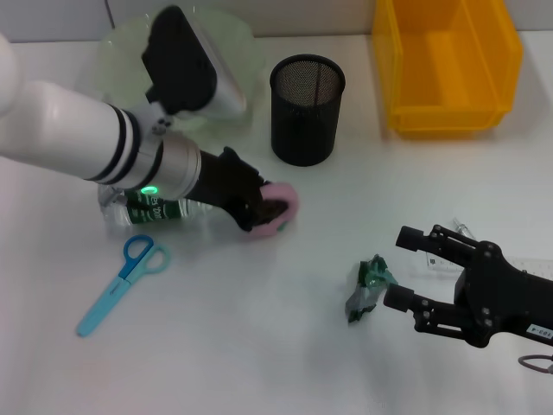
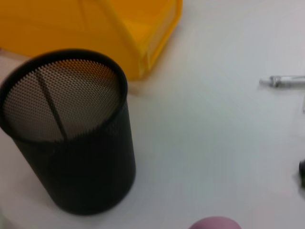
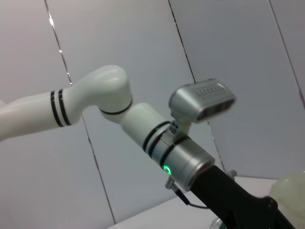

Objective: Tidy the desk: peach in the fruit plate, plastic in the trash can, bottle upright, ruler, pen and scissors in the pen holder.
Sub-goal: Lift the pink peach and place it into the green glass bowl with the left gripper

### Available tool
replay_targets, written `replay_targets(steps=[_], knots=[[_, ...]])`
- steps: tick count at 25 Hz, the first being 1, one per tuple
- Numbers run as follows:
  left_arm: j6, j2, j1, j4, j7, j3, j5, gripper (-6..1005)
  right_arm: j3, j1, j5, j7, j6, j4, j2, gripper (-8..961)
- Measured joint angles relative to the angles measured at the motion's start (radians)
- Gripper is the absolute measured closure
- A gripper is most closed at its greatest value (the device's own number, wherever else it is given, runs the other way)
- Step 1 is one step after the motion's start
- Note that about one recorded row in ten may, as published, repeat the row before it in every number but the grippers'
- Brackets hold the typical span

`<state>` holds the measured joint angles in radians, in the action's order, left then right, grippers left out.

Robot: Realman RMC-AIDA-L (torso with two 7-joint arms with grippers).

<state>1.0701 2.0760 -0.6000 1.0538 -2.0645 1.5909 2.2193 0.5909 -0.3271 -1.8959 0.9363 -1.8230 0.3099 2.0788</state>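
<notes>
White desk (image 1: pixel 259 346) spreads wide beneath both arms. From nine o'clock the left arm slants down to centre, its left gripper (image 1: pixel 263 210) clamped on the peach (image 1: pixel 283 206), beside the lying bottle (image 1: pixel 160 210). At five o'clock the right gripper (image 1: pixel 396 266) hovers above the desk, fingers apart, just beside the crumpled plastic (image 1: pixel 369 285). Pen holder (image 1: pixel 307 108) stands at twelve, trash can (image 1: pixel 445 65) at one.
</notes>
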Motion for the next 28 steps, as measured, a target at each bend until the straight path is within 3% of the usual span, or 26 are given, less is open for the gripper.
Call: replay_targets(steps=[8, 16, 17, 18, 22, 28], knots=[[-0.036, -0.003, 0.084, 0.125, 0.009, -0.110, -0.147, 760, -0.008, -0.001, 0.000, -0.002, 0.007, 0.000, 0.000, 124], [-0.285, -0.001, 0.128, 0.115, 0.124, -0.145, -0.361, 833, -0.017, -0.006, 0.000, -0.004, 0.007, 0.000, 0.001, 124], [-0.285, -0.001, 0.128, 0.115, 0.124, -0.145, -0.361, 840, -0.017, -0.006, 0.000, -0.004, 0.007, 0.000, 0.001, 124], [-0.383, 0.000, 0.129, 0.093, 0.155, -0.126, -0.414, 847, -0.018, -0.006, 0.000, -0.004, 0.007, 0.000, 0.001, 124], [-0.544, 0.000, 0.110, 0.034, 0.168, -0.102, -0.456, 880, -0.021, -0.006, 0.000, -0.004, 0.007, 0.000, 0.001, 124], [-0.696, -0.001, 0.056, -0.080, 0.169, -0.058, -0.456, 911, -0.038, -0.002, 0.000, -0.005, 0.007, 0.000, 0.001, 124]])
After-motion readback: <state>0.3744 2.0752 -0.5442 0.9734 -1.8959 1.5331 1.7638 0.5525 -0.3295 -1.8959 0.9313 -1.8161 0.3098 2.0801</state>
